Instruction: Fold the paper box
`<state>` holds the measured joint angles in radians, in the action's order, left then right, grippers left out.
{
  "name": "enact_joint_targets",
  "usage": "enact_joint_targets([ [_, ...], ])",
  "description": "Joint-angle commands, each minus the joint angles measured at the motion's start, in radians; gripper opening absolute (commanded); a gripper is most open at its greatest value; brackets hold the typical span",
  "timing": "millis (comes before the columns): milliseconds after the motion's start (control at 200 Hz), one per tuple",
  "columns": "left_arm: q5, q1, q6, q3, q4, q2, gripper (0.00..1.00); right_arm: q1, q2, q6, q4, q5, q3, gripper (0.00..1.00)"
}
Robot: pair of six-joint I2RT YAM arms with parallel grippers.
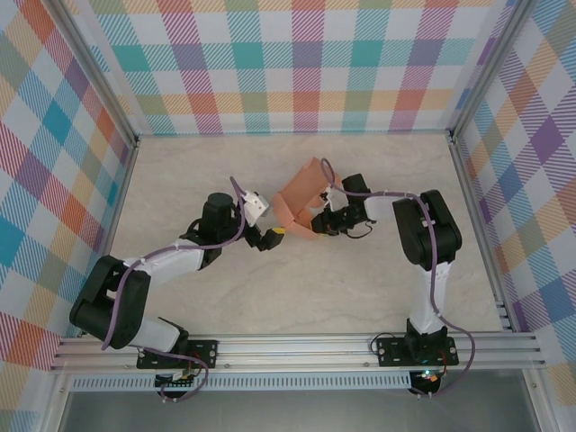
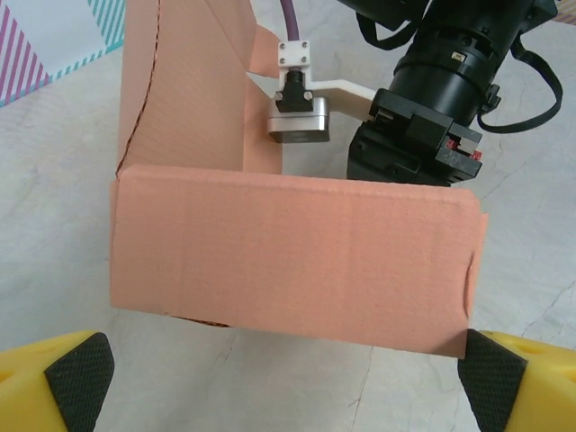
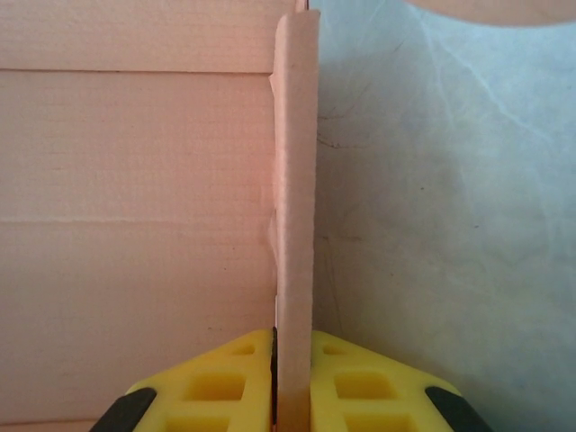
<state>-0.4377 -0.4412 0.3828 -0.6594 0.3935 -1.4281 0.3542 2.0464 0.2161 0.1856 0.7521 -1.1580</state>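
The paper box (image 1: 300,200) is a salmon-orange, partly folded sheet standing at the table's middle. My right gripper (image 1: 317,220) reaches it from the right. In the right wrist view that gripper (image 3: 295,389) is shut on a doubled upright wall of the box (image 3: 135,225), one yellow finger (image 3: 220,382) on each side. My left gripper (image 1: 271,237) sits just left of the box, open. In the left wrist view a wide box panel (image 2: 288,261) stands just ahead of the left gripper (image 2: 286,382), whose fingertips (image 2: 76,378) are spread wider than the panel and touch nothing.
Plaid walls (image 1: 306,63) and aluminium posts close off the back and both sides. A metal rail (image 1: 297,346) runs along the near edge. The right arm's black wrist and its camera (image 2: 423,99) sit at the box's right side. The light marbled table (image 1: 297,297) lies bare toward the front.
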Motion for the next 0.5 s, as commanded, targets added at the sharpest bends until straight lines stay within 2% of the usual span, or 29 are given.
enact_joint_targets([
  [0,0.025,-0.003,0.009,-0.04,0.033,0.002,1.0,0.011,0.027,-0.032,0.039,0.015,-0.014,0.14],
  [280,-0.038,-0.002,0.004,-0.047,-0.056,0.062,1.0,0.011,0.023,-0.003,0.021,-0.012,-0.008,0.13],
  [410,-0.016,0.003,-0.008,0.013,-0.095,0.13,1.0,0.011,-0.012,0.009,0.03,-0.134,0.003,0.13],
  [495,0.013,0.012,-0.069,0.078,-0.074,0.199,1.0,0.021,-0.049,-0.006,0.049,-0.226,0.003,0.14],
])
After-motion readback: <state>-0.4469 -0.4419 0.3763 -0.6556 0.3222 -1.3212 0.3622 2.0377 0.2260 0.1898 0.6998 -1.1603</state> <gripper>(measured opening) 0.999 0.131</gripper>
